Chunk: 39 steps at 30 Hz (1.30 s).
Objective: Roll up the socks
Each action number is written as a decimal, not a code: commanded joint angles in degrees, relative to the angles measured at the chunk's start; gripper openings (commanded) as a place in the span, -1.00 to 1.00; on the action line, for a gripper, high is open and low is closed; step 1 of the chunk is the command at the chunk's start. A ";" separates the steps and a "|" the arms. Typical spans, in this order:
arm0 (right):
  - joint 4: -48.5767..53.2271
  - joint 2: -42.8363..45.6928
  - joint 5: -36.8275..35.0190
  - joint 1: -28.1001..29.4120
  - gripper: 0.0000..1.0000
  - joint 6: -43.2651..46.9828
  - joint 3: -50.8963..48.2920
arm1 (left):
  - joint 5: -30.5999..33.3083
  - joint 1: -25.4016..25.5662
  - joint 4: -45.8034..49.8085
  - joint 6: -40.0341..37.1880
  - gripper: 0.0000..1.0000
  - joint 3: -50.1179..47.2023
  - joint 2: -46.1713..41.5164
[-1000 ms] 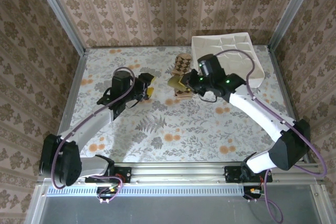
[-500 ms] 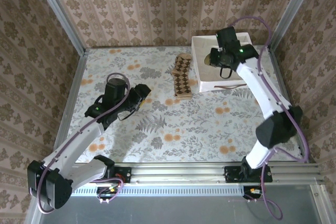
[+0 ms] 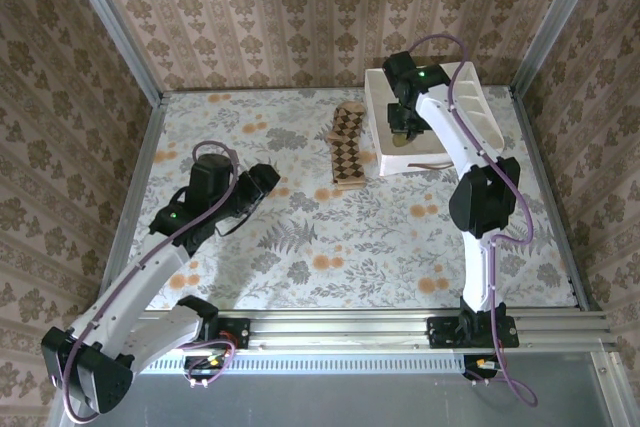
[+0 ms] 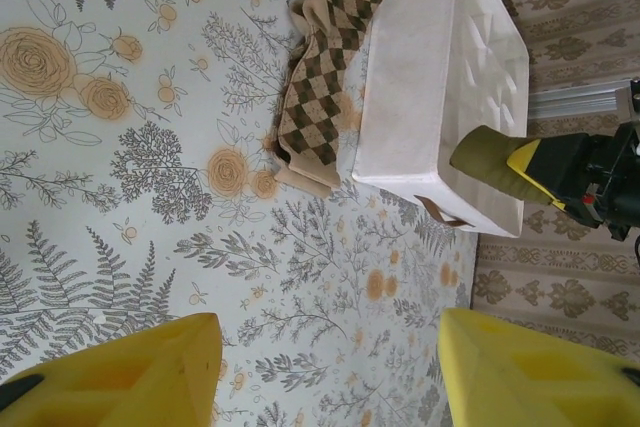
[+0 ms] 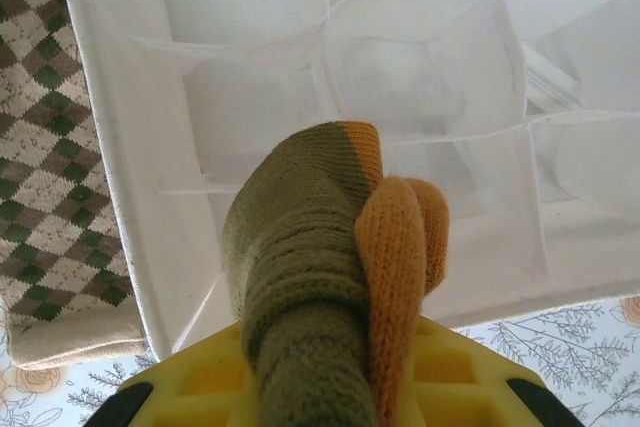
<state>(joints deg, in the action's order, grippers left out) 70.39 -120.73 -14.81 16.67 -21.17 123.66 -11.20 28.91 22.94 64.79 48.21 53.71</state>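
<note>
Floral desk (image 3: 330,247) has the brown-and-cream argyle sock (image 3: 347,147) flat at 12 o'clock, so I'd lower the right gripper (image 3: 402,125), jaws clamped on the rolled olive-green-and-orange sock (image 5: 300,277) over the white divided fabric box (image 5: 100,67), squarely into one cell; left gripper (image 3: 258,183) hangs with jaws wide, empty.

The rolled sock (image 5: 300,277) is olive-green knit with an orange end. The argyle sock (image 4: 325,87) shows dark brown and cream diamonds and a plain cream end. The divided box (image 4: 420,67) is white. The table (image 4: 120,177) is pale, printed with grey ferns and orange flowers. The left claw (image 4: 330,372) and the right claw (image 5: 330,382) have yellow fingers. The wallpaper (image 3: 320,7) is beige-and-brown damask.
</note>
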 commanded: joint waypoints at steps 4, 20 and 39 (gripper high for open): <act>3.16 0.34 -1.80 1.57 -1.00 -1.16 -0.86 | 0.41 -0.08 0.24 -1.21 0.17 0.16 -0.02; 2.49 -6.04 1.54 1.52 -1.00 -3.99 0.10 | 0.21 -0.17 0.41 -0.35 0.17 -0.37 -1.31; 1.36 -7.47 5.36 -0.35 -0.05 -4.86 2.01 | 0.00 -0.16 0.44 0.16 0.18 -0.66 -1.86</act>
<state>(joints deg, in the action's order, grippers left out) 70.54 -130.58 -10.61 16.53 -25.71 123.57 -11.11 28.84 23.42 64.84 47.97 52.84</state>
